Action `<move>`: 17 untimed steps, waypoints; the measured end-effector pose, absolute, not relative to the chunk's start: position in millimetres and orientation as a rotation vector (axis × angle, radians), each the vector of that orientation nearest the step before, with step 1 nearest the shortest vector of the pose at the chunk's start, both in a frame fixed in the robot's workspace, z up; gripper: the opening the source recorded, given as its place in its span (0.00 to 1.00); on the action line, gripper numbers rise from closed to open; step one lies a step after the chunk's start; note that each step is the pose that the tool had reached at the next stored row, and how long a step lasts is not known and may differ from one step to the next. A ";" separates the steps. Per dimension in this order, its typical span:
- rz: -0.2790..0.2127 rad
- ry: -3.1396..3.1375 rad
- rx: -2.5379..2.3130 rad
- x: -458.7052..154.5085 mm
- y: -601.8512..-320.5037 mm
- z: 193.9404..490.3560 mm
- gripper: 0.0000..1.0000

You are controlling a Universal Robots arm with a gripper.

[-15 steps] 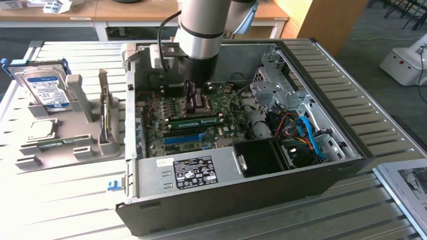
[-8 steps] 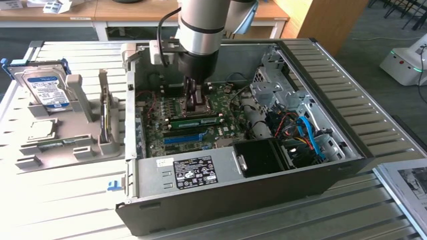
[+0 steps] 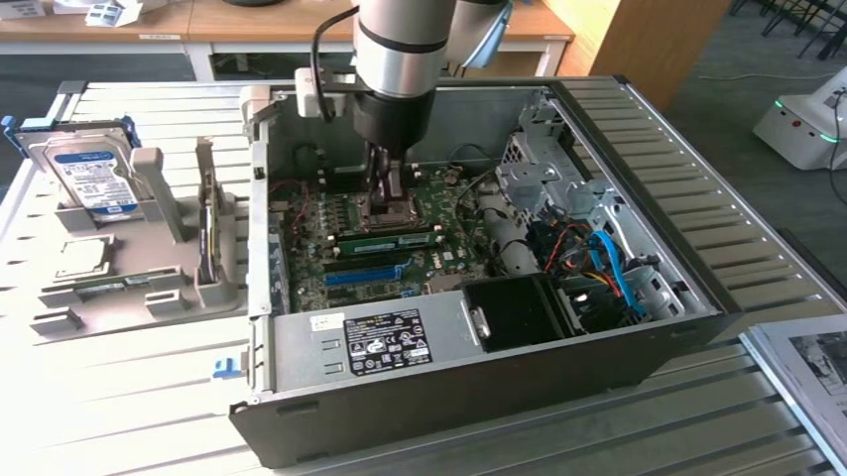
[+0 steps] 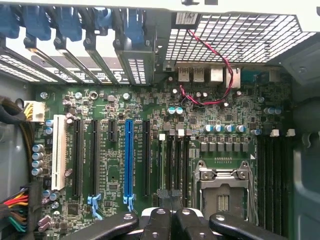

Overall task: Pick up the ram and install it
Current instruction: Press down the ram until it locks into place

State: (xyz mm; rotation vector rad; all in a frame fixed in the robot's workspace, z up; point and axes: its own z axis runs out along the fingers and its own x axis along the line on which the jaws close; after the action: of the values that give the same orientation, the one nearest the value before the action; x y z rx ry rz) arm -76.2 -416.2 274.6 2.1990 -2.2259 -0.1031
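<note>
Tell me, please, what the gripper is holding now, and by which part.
Nothing, as far as it shows: the gripper is shut with no object between its fingers. The ram sits on the motherboard nearby.

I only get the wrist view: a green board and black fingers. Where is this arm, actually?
Observer: Reaching down into an open computer case lying on its side on a slatted table.
Operator: Anything beside the case?
Observer: A hard drive stands in a grey holder on the exterior view's left.
Operator: And near the gripper?
Observer: A green ram stick lies seated in the board just beside the gripper.
</note>
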 end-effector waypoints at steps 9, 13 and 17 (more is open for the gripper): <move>-0.103 -2.226 2.199 -76.2 -416.2 283.7 0.10; -0.103 -2.226 2.199 -76.2 -416.2 283.7 0.10; -0.103 -2.226 2.199 -75.3 -416.2 283.8 0.10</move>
State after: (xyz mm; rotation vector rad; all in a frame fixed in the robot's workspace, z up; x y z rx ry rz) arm -75.3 -416.2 283.8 2.1992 -2.2256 -0.1031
